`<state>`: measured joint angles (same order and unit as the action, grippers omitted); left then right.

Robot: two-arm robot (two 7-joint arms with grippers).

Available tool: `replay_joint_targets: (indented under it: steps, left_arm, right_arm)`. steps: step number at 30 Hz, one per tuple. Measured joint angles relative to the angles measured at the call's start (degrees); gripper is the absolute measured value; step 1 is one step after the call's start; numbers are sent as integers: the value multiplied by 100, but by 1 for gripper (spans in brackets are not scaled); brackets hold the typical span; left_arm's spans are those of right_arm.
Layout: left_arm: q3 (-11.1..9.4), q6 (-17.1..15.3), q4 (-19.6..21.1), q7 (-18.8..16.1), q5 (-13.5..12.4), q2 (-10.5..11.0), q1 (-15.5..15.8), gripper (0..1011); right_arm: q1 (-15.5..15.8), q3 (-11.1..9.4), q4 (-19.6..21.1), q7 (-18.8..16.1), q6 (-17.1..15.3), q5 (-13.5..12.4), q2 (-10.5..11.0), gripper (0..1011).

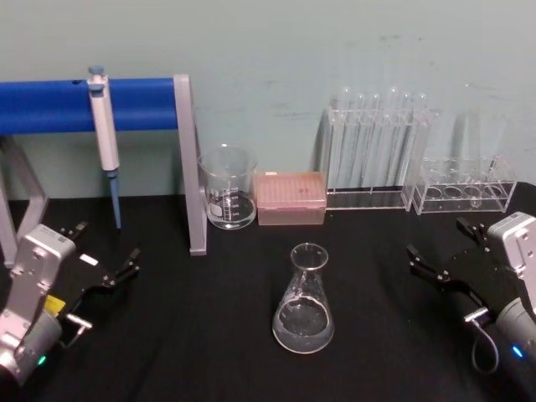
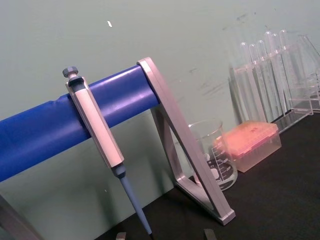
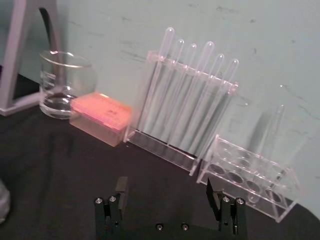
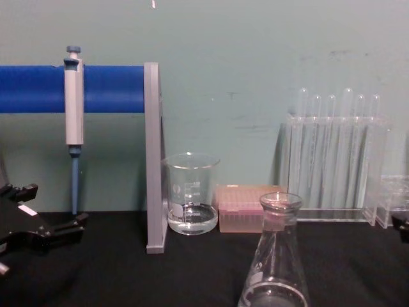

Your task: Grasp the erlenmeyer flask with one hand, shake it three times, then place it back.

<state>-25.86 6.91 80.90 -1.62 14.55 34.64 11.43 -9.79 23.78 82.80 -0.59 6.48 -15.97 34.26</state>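
The flask (image 1: 303,301) stands upright on the black tabletop (image 1: 193,335), midway between its left and right edges and toward the near edge, with a little clear liquid in its base. No gripper touches it. The left gripper (image 1: 107,243) sits low near the left edge with its fingers apart. The right gripper (image 1: 435,237) sits near the right edge, its fingers likewise spread. Bare tabletop lies between the flask and each gripper.

Along the far edge, by the wall, stand a beaker (image 1: 228,188), a pink box (image 1: 290,198) just beside it, a rack of tall test tubes (image 1: 377,151), and a lower rack (image 1: 465,191) toward the far right corner. At the far left, a pipette (image 1: 105,126) hangs from a blue bar (image 1: 50,105) carried by a grey post (image 1: 191,167).

From the head, the flask sits well apart from the beaker and the box. From the chest, its neck overlaps the box's front, and the beaker shows liquid at its bottom. The right wrist view shows that gripper's two fingers wide apart, with both racks beyond them. The left wrist view looks at the pipette, the post and the beaker.
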Motion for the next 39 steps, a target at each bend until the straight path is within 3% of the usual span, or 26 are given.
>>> replay_joint_targets:
  steps: [14,21,30,39]
  left_arm:
    - [0,0,0,0,0,0,0,1001]
    - [0,0,0,0,0,0,0,1001]
    - [0,0,0,0,0,0,0,1001]
    - [0,0,0,0,0,0,0,1001]
  right_arm:
    - [617,-315,910,-783,-385,-790,43,1000]
    - [721,-303,1109,-1260,-508,-1050,-40,1000]
    - [704,-167,1174,-1812,-631,-1113,-157,1000]
    - [612,-83,1140,-2140,-694,-1042,-287,1000]
